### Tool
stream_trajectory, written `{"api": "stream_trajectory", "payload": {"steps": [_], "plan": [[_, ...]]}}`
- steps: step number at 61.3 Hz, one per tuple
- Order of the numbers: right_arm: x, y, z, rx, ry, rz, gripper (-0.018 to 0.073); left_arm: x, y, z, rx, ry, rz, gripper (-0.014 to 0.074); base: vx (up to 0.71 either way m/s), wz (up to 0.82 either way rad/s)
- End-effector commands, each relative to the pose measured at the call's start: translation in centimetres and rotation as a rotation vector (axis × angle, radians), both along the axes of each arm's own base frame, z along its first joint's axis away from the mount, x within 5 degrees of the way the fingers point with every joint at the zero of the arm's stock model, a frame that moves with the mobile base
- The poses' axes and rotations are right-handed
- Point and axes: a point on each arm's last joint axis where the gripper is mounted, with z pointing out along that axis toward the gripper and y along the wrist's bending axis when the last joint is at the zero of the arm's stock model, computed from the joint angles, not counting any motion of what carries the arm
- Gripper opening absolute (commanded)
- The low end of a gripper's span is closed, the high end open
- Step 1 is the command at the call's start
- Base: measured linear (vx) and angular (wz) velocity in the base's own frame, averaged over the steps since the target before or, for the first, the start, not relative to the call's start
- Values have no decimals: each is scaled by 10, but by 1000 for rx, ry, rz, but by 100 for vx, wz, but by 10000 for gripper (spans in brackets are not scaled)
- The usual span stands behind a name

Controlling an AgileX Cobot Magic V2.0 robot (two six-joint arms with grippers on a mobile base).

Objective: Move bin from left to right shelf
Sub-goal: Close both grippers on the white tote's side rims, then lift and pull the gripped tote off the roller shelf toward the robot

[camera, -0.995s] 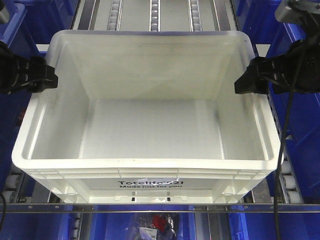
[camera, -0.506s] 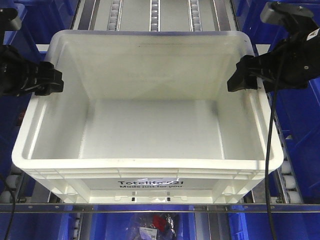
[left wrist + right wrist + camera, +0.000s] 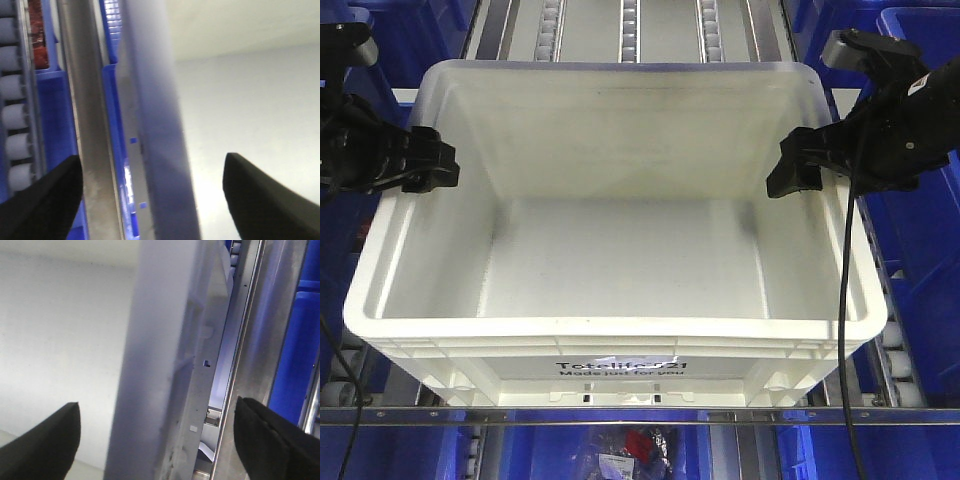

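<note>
Bin (image 3: pixel 610 325) sits on the roller shelf (image 3: pixel 630 20), not yet lifted or moved right. Left gripper (image 3: pixel 432 165) and right gripper (image 3: pixel 788 170) are both spread, each straddling a side wall. Contact unclear, wrist views blurred. Clamp, lift and transfer all remain.

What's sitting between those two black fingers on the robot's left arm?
The left wrist view shows the bin's side wall and a metal shelf rail between the left gripper's open fingers.
</note>
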Motion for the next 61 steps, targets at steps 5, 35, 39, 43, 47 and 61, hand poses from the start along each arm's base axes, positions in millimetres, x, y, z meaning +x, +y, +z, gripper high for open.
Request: {"api": "stream_trajectory", "payload": {"steps": [5, 35, 39, 43, 47, 61], "plan": [[0, 0, 21, 25, -94, -9, 594, 2, -2, 21, -56, -113, 8, 540, 0, 0], [6, 0, 11, 21, -66, -9, 594, 9, -3, 12, -50, -83, 9, 540, 0, 0], [6, 0, 11, 21, -67, -10, 594, 9, -3, 12, -51, -87, 9, 540, 0, 0], [6, 0, 11, 21, -68, -10, 592, 9, -3, 12, -51, -88, 10, 539, 0, 0], [6, 0, 11, 21, -67, -10, 584, 9, -3, 12, -51, -88, 10, 533, 0, 0], [6, 1, 11, 26, -62, -9, 392, 9, -4, 12, -54, -91, -10, 351, 0, 0]]}}
